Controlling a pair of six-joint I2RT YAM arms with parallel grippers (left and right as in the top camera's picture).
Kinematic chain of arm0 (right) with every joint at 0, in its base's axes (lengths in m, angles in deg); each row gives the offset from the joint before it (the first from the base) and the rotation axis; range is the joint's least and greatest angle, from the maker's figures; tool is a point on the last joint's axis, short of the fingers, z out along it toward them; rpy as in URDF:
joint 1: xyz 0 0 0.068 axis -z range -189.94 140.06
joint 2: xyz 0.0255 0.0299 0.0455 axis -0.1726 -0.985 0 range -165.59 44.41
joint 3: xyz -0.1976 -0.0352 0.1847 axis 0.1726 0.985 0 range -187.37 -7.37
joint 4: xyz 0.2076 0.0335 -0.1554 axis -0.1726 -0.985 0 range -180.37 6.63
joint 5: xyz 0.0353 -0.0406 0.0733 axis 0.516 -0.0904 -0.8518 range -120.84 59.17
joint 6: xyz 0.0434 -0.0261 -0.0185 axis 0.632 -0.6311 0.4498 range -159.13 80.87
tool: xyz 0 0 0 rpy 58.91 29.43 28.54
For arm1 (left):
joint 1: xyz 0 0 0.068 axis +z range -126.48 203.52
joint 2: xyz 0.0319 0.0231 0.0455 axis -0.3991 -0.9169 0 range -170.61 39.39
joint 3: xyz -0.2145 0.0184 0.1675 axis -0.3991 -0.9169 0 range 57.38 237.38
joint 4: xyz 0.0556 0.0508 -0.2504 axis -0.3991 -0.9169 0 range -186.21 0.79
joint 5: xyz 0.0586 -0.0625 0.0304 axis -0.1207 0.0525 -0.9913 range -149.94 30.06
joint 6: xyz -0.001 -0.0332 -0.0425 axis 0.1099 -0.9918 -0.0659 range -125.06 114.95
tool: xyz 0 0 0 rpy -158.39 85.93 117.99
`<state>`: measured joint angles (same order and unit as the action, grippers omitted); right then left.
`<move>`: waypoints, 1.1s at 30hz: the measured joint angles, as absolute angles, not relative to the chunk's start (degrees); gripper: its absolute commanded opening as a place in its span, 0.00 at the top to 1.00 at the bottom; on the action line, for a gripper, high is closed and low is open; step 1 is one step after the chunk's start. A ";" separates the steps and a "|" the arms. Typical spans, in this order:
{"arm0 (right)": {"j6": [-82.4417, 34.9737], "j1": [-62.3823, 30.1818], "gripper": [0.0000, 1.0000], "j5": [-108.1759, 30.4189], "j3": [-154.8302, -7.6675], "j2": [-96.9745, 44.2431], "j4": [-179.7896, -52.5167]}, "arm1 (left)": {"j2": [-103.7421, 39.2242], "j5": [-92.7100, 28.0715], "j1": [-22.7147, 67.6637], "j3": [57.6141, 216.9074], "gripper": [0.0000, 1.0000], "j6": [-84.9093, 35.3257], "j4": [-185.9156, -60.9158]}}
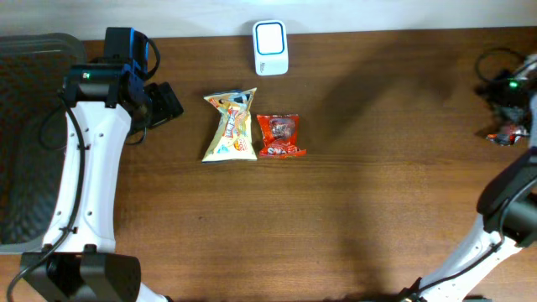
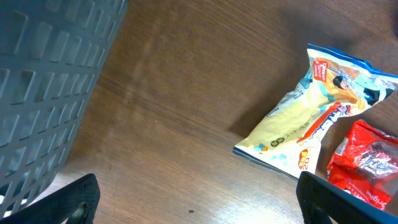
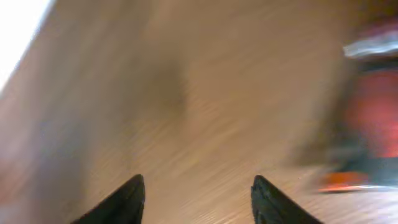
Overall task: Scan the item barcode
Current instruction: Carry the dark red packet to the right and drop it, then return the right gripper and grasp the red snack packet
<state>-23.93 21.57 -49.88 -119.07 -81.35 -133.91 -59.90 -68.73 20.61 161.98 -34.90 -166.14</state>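
A yellow snack bag [image 1: 230, 126] and a red packet [image 1: 279, 136] lie side by side in the middle of the wooden table. The white scanner [image 1: 270, 47] stands at the far edge behind them. My left gripper [image 2: 199, 202] is open and empty, hovering left of the yellow bag [image 2: 305, 124] and the red packet [image 2: 367, 162]. My right gripper [image 3: 199, 196] is at the far right of the table, fingers apart with only bare wood between them. A small red item [image 3: 373, 112] lies blurred to its right; it also shows by the right edge [image 1: 502, 134].
A grey plastic basket [image 1: 25, 126] stands on the table's left end, close to the left arm [image 1: 92, 168]; its ribbed wall [image 2: 43, 74] fills the left of the left wrist view. The right arm [image 1: 503, 210] rises along the right edge.
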 measured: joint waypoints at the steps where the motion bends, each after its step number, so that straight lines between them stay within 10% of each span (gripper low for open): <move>1: -24.39 19.25 0.16 -56.00 -119.07 -81.35 -135.88 | -59.90 -68.73 20.61 161.98 0.01 -34.92 -166.16; 5: -31.27 6.18 0.01 -68.51 -119.12 -81.35 -146.85 | -59.90 -68.75 20.61 161.98 0.01 -34.90 -166.18; 11: -34.75 -15.89 0.49 -60.11 -118.46 -81.35 -149.39 | -59.90 -68.75 20.61 161.96 0.01 -34.92 -166.11; 22: -13.90 -40.35 0.48 -30.74 -117.76 -83.69 -142.70 | -59.90 -68.73 20.61 161.96 0.01 -34.92 -166.14; 26: -10.77 -40.57 0.88 -29.25 -117.32 -86.66 -144.51 | -59.90 -68.73 20.61 161.96 0.01 -34.92 -166.14; 31: -10.25 -40.24 0.88 -24.29 -116.76 -87.12 -151.68 | -59.90 -68.73 20.61 161.96 0.01 -34.92 -166.14; 33: -10.25 -39.02 0.45 -22.43 -120.95 -87.25 -157.71 | -59.90 -68.75 20.61 161.96 0.01 -34.92 -166.14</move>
<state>-10.25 -39.02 -22.43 -120.95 -87.25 -157.71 -59.90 -68.75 20.61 161.96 -34.92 -166.14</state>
